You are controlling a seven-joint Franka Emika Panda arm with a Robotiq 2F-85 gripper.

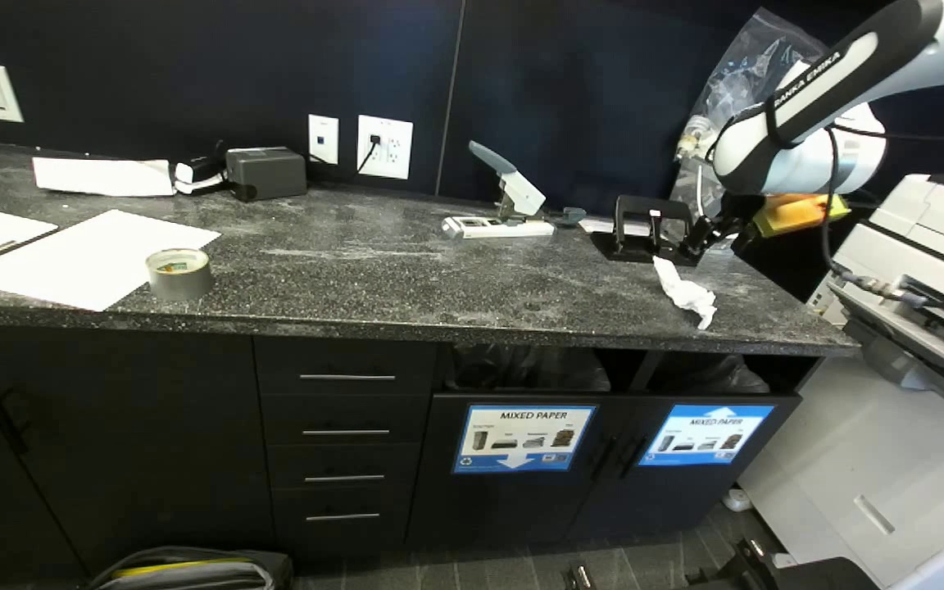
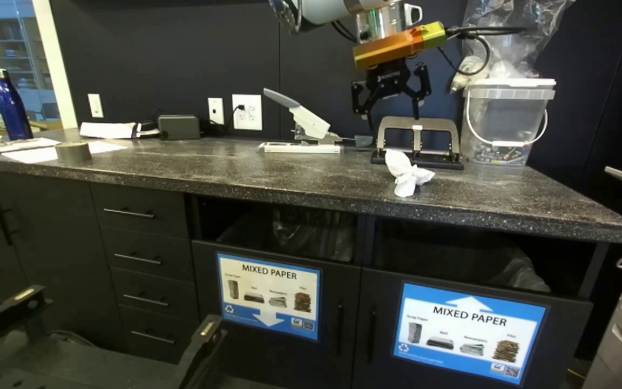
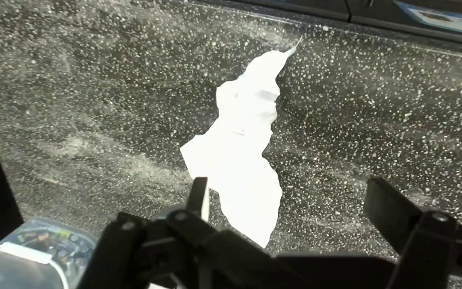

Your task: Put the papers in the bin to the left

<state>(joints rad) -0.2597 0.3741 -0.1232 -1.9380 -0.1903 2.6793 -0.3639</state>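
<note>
Appears to be at the grasp-approach for the crumpled white paper scrap (image 2: 408, 177), lying on the counter (image 2: 208, 167) just in front of the three-hole punch (image 2: 432, 125). Holds nothing, splayed wide at the end effector (image 2: 392, 120) near the punch. Probably needs next to descend astride the scrap, pinch, lift, then drop into the mixed-paper bin (image 2: 289, 260) below the punch and to its left.

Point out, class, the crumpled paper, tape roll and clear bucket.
Crumpled paper (image 3: 237, 146), in the wrist view: middle.
Tape roll (image 1: 180, 284), in an exterior view: outer side.
Clear bucket (image 2: 505, 121), in an exterior view: front wall.
</note>
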